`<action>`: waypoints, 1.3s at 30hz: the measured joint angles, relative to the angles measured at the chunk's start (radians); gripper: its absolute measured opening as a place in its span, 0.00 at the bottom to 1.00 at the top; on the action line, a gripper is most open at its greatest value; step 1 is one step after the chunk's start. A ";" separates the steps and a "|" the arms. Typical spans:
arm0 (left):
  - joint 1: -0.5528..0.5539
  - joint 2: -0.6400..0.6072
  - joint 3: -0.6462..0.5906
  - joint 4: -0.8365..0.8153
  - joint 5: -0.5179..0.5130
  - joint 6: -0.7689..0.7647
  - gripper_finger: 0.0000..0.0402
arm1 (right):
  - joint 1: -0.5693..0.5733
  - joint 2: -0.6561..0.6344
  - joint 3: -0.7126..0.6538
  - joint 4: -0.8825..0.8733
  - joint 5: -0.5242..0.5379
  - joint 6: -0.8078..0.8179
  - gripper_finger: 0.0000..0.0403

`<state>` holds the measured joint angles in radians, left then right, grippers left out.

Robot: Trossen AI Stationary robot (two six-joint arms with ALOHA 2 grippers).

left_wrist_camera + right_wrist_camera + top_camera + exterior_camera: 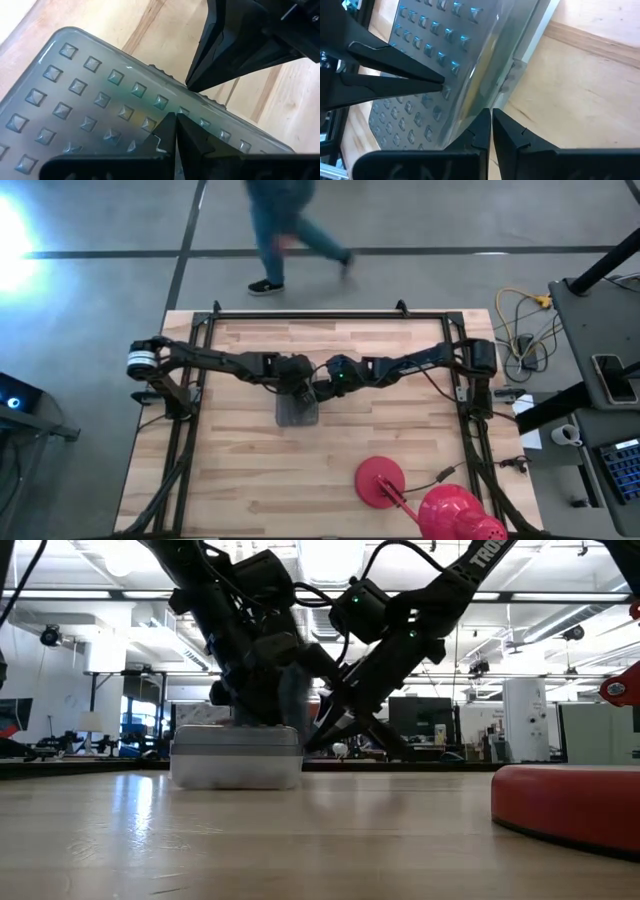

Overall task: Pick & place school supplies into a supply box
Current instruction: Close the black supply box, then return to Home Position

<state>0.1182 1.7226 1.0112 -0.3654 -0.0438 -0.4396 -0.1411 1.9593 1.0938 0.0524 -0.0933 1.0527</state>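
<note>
The supply box sits flat on the table's middle, its grey grid-textured lid down. Faint green and yellow shapes show through the lid; no other school supplies are in view. Both arms meet over the box. My left gripper is shut, with its tips on the lid's top. My right gripper is shut too, and its tips stand at the lid's long edge by the small latch tabs. My left gripper has its shut fingertips on the lid's grid top, close to the long edge, slanting down from above. The box stays flat on the table. My right gripper has its shut tips at the lid's long edge, slanting down; whether they touch it, I cannot tell.
A red lamp lies near the table's near right corner, with its round base and its shade. A person walks past beyond the far edge. Bare wood lies on the left and near sides of the box.
</note>
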 joint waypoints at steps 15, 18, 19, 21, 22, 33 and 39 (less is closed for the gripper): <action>0.000 0.002 -0.030 0.065 0.062 -0.009 0.00 | -0.019 0.057 -0.007 0.025 -0.010 0.014 0.02; 0.000 0.002 -0.029 0.061 0.063 -0.009 0.00 | -0.022 0.051 -0.005 -0.014 0.018 0.013 0.02; 0.000 0.002 -0.028 0.057 0.062 -0.008 0.00 | -0.022 0.044 -0.004 -0.044 0.041 0.012 0.02; 0.000 0.002 -0.028 0.053 0.062 -0.008 0.00 | -0.022 0.021 -0.004 -0.112 0.101 -0.007 0.02; -0.001 0.000 -0.028 0.051 0.061 -0.008 0.00 | -0.022 0.007 -0.005 -0.149 0.134 -0.026 0.02; 0.000 -0.189 0.000 0.014 0.007 0.022 0.00 | -0.036 -0.187 -0.012 -0.222 0.301 -0.228 0.02; -0.018 -0.394 0.028 0.012 0.012 0.025 0.00 | -0.034 -0.336 -0.014 -0.256 0.336 -0.392 0.02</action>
<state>0.1001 1.3284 1.0390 -0.3537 -0.0318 -0.4144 -0.1753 1.6237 1.0799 -0.2038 0.2428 0.6608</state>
